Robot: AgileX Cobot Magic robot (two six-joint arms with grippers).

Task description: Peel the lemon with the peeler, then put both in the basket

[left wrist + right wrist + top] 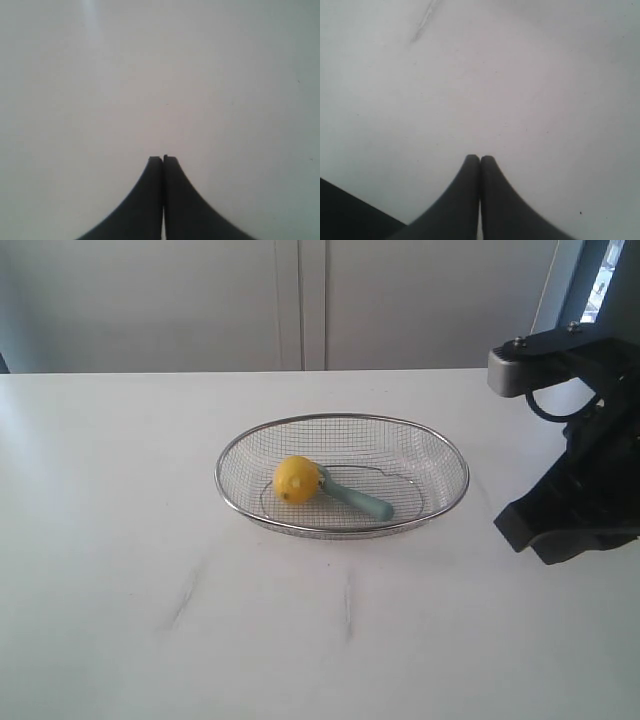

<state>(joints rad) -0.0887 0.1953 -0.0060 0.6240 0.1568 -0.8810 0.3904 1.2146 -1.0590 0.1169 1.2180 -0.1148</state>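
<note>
In the exterior view the yellow lemon (296, 480) lies inside the wire mesh basket (442, 443), on its left side. The pale teal peeler (358, 499) lies in the basket too, its head against the lemon and its handle pointing right. My left gripper (163, 158) is shut and empty above bare white table; it does not show in the exterior view. My right gripper (480, 158) is also shut with nothing in it, over bare table. Only the right arm's black body (585, 490) shows in the exterior view, to the right of the basket.
The white table (150, 540) spreads around the basket, with faint streaks in front of it. A pale wall and cabinet panels stand behind the table's far edge.
</note>
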